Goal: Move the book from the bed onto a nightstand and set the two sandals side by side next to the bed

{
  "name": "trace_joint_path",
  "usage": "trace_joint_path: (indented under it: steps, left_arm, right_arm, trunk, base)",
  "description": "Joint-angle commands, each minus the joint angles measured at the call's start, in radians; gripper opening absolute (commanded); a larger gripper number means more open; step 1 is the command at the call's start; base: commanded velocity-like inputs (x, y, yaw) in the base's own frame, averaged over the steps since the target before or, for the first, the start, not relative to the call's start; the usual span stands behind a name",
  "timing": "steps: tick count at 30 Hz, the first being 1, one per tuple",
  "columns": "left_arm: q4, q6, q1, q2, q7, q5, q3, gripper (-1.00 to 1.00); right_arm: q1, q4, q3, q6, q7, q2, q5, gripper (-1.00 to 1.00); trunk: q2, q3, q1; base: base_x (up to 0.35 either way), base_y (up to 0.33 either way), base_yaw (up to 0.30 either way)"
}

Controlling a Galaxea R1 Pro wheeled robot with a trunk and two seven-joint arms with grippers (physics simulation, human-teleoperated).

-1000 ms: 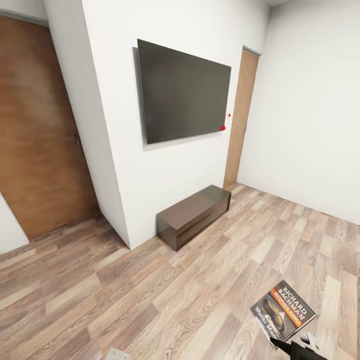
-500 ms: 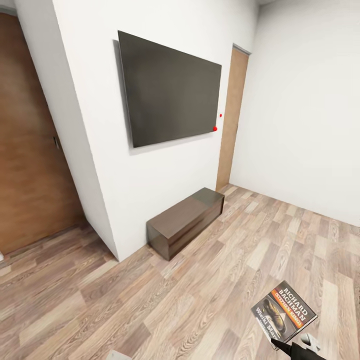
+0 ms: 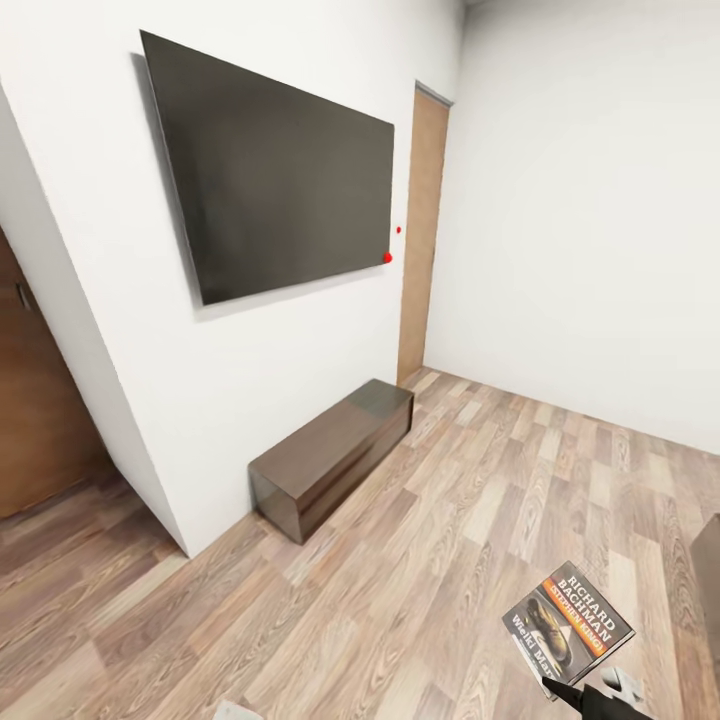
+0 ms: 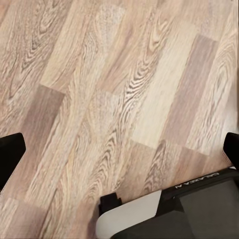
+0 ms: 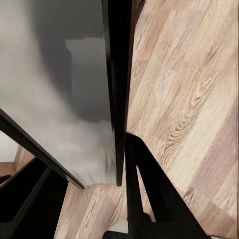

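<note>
The book (image 3: 568, 622), a thin paperback with a dark cover, an orange band and "Richard Bachman" in white, hangs over the plank floor at the lower right of the head view. My right gripper (image 3: 562, 688) is shut on its lower edge. The right wrist view looks along the book's blurred grey face (image 5: 64, 99), with a dark finger (image 5: 144, 189) pressed beside its edge. My left gripper (image 4: 119, 149) is open over bare floor, nothing between its fingertips. The bed, nightstands and sandals are out of view.
A black wall TV (image 3: 280, 170) hangs above a long low dark bench (image 3: 335, 455). A narrow wooden door (image 3: 422, 230) stands in the far corner, another brown door (image 3: 40, 420) at the left. A dark brown edge (image 3: 706, 570) shows at the right border. My own base (image 4: 174, 214) is below the left gripper.
The whole head view has swung to the right, so the TV, bench and doors sit further left in the picture. The book stays held in my right gripper.
</note>
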Motion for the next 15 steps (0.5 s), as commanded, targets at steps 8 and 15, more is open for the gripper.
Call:
trace_joint_path:
  steps: [8, 15]
  left_arm:
    - [0.000, -0.004, -0.001, 0.000, -0.005, -0.010, 0.009, 1.00]
    - [0.000, -0.005, -0.001, 0.000, -0.005, -0.010, 0.009, 1.00]
  right_arm:
    - [-0.001, 0.000, 0.004, 0.009, 0.003, 0.000, -0.012, -1.00]
    - [-0.001, 0.000, 0.004, 0.009, 0.002, 0.000, -0.012, -1.00]
  trunk:
    - [-0.002, -0.006, 0.001]
    - [-0.002, -0.009, 0.001]
  base:
    - [0.149, -0.089, -0.273]
    - [0.007, -0.004, -0.274]
